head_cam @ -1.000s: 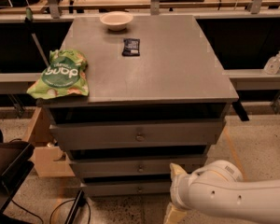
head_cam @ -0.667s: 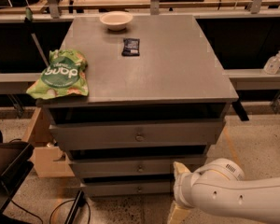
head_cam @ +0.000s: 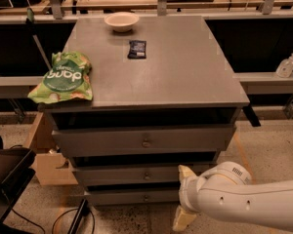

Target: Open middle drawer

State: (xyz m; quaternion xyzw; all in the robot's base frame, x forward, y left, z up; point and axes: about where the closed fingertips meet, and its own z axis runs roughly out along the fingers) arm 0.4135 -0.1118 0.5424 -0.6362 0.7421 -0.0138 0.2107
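Low at right, in front of the cabinet: the pincer (head_cam: 181, 197) on a white arm entering from the right edge. Its two cream fingers (head_cam: 186, 172) stand apart, one above the other. Upper finger sits level with the middle drawer (head_cam: 112, 176), right of its small round knob (head_cam: 146, 176) and clear of it. Contact with the drawer front cannot be told.

Middle drawer is second of three; its grey front sits back under the top drawer (head_cam: 102, 141), a dark gap above it. Lowest drawer (head_cam: 122, 197) just below, its right end hidden by the pincer.

On the grey worktop (head_cam: 185, 72): pale bowl (head_cam: 121, 21) near the far edge, small dark packet (head_cam: 137, 48) in front of it, green snack bag (head_cam: 63, 78) at the near left corner, slightly overhanging. Cardboard box (head_cam: 49, 162) on the floor left of the cabinet. Pump bottle (head_cam: 286, 66) on a ledge, right.
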